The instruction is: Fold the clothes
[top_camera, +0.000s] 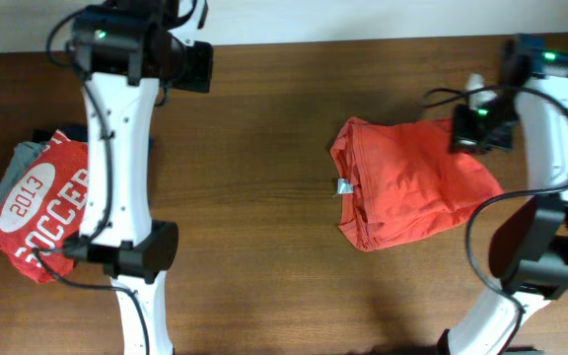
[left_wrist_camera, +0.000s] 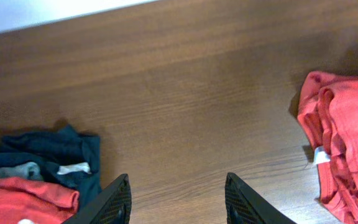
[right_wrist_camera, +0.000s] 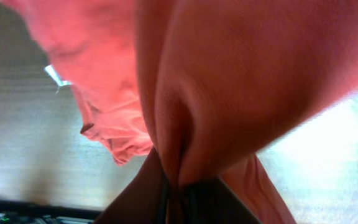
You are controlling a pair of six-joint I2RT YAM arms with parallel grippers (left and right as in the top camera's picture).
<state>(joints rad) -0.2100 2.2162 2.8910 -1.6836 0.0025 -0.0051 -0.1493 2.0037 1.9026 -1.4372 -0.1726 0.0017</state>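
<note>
- The orange-red T-shirt (top_camera: pixel 412 182) is at about 3 o'clock on the wooden table (top_camera: pixel 264 256). It's a rumpled, roughly doubled-over heap, not flat at all.
- Its little white neck tag (top_camera: pixel 344 186) pokes out at the shirt's 9 o'clock edge, right by the collar folds.
- The right gripper (top_camera: pixel 481 128) is at the shirt's 1 o'clock corner. In the right wrist view its jaws are pressed together with a fold of the orange cloth pinched between them, and the fabric drapes over nearly the whole view.
- The left gripper (left_wrist_camera: pixel 176 208) is up around 11 o'clock on the table, well apart from the shirt. Its fingers (left_wrist_camera: pixel 114 202) are spread with nothing between them, just bare wood below.
- Over at 9 o'clock there's a pile of other clothes: a red shirt with white "2013 SOCCER" print (top_camera: pixel 42 207) on top, a grey garment (top_camera: pixel 13 163) peeking out at its 11 o'clock side, and a dark navy garment (left_wrist_camera: pixel 55 152) underneath.
- The left arm (top_camera: pixel 121 177) runs right over that pile's 3 o'clock edge in the overhead view.
</note>
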